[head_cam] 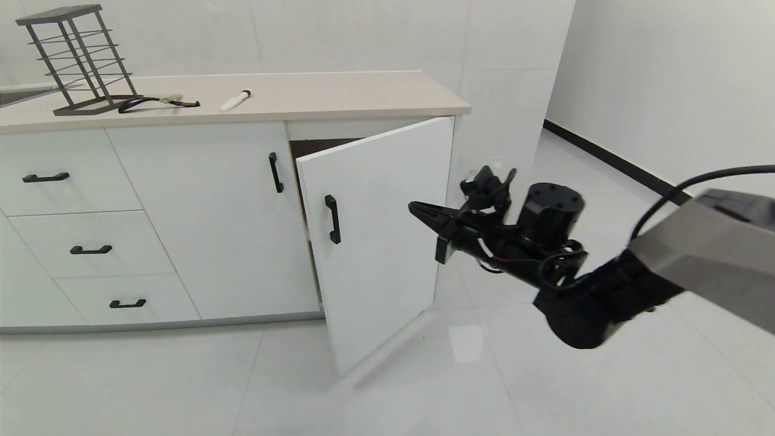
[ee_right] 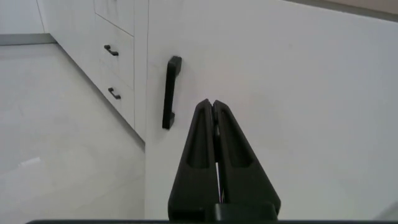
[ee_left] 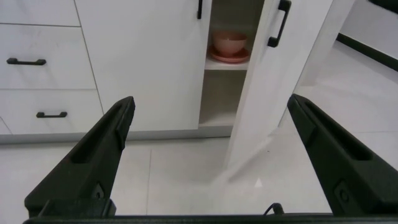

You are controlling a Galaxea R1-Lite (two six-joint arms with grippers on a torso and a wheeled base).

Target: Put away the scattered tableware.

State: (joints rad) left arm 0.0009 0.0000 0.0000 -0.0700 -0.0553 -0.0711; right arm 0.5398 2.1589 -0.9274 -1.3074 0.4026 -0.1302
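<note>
Scanning head view: right gripper (head_cam: 419,209), jaws closed on nothing, hangs near outer face of half-open cabinet door (head_cam: 375,242), toward hinge side. Risk: leftward drift would likely push door shut and block shelf access. Scattered tableware, white utensil (head_cam: 236,100) and black-handled utensil (head_cam: 158,102), lies on countertop (head_cam: 339,91), far left, well apart from right gripper.
Left wrist view: left gripper (ee_left: 211,102) spread wide, empty. Pink bowl (ee_left: 230,41) sits on plate (ee_left: 229,57) inside cabinet. Risk: added items may knock bowl.
Right wrist view: closed tips point at door face, beside handle (ee_right: 169,93).
</note>
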